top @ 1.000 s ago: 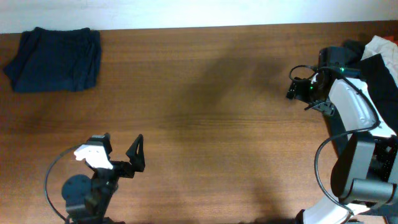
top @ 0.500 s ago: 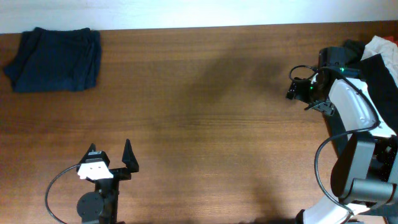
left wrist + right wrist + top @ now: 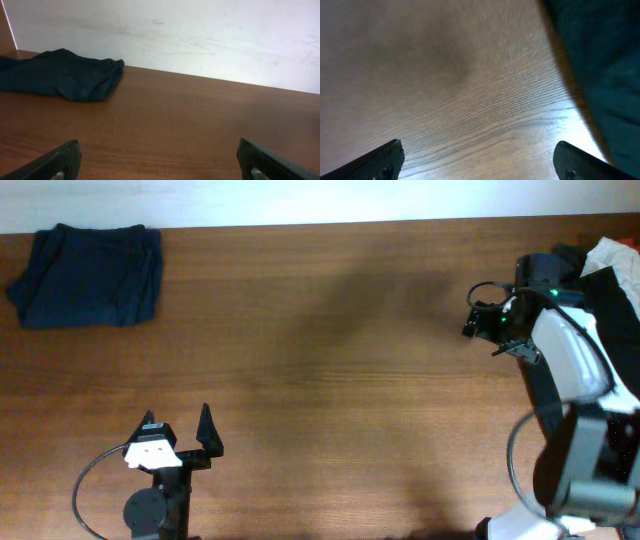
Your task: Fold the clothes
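Observation:
A folded dark navy-blue garment [image 3: 88, 262] lies at the table's far left corner; it also shows in the left wrist view [image 3: 60, 75], far ahead to the left. A pile of black and white clothes [image 3: 612, 268] sits at the far right edge. My left gripper [image 3: 178, 428] is open and empty over bare wood near the front left [image 3: 162, 170]. My right gripper [image 3: 478, 320] is open and empty just left of the pile [image 3: 480, 165]. Dark fabric [image 3: 600, 65] fills the right side of the right wrist view, beyond the fingers.
The brown wooden table [image 3: 330, 380] spans the view. A pale wall [image 3: 200, 35] runs along its far edge. The right arm's white body [image 3: 570, 360] and cables stand at the right edge.
My left gripper has turned from a slanted pose to pointing straight towards the far edge and pulled slightly nearer the front. The right arm has shifted only slightly. The clothes have not moved.

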Controlling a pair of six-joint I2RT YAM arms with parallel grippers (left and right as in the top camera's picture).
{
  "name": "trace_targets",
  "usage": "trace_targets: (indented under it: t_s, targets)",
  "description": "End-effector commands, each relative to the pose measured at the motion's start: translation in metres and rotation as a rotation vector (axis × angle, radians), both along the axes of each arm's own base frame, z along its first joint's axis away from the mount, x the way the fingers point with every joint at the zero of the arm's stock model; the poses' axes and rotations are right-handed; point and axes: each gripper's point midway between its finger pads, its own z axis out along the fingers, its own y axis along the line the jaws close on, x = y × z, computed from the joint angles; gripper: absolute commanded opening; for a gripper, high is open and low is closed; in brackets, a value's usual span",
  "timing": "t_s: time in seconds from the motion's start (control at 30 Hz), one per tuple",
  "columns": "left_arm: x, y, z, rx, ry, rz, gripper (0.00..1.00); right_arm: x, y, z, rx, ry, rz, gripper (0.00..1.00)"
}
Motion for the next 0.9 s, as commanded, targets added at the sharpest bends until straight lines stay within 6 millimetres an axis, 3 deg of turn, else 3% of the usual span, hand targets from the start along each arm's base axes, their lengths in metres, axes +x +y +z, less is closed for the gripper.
trace_targets:
  t_s: [0.0, 0.03, 0.1, 0.13, 0.2, 0.27, 0.33, 0.37, 0.47, 0.7, 0.87]
  targets:
    - [0.000, 0.002, -0.002, 0.021, 0.000, 0.010, 0.99, -0.009, 0.001, 0.123, -0.060, -0.327, -0.006, 0.99]
    - [0.000, 0.002, -0.002, 0.021, 0.000, 0.010, 0.99, -0.029, 0.004, 0.175, -0.086, -0.468, -0.006, 0.99]
    - [0.000, 0.002, -0.002, 0.021, 0.000, 0.010, 0.99, -0.068, 0.011, 0.242, -0.123, -0.663, -0.006, 0.99]
    - [0.000, 0.002, -0.002, 0.021, 0.000, 0.010, 0.99, -0.081, 0.012, 0.260, -0.141, -0.721, -0.013, 0.99]
    - [0.000, 0.002, -0.002, 0.021, 0.000, 0.010, 0.99, -0.132, 0.019, 0.305, -0.179, -0.877, -0.024, 0.99]
    - [0.000, 0.002, -0.002, 0.021, 0.000, 0.010, 0.99, -0.175, 0.033, 0.320, -0.207, -0.977, 0.021, 0.99]
    - [0.000, 0.002, -0.002, 0.021, 0.000, 0.010, 0.99, -0.194, 0.043, 0.304, -0.208, -0.995, 0.062, 0.99]
    - [0.000, 0.002, -0.002, 0.021, 0.000, 0.010, 0.99, -0.200, 0.048, 0.278, -0.198, -0.992, 0.080, 0.99]
    - [0.000, 0.002, -0.002, 0.021, 0.000, 0.010, 0.99, -0.185, 0.066, 0.222, -0.145, -1.059, 0.166, 0.99]
    - [0.000, 0.002, -0.002, 0.021, 0.000, 0.010, 0.99, -0.168, 0.092, 0.132, -0.089, -1.180, 0.268, 0.99]
    - [0.000, 0.002, -0.002, 0.021, 0.000, 0.010, 0.99, -0.168, 0.093, 0.112, -0.089, -1.218, 0.272, 0.99]
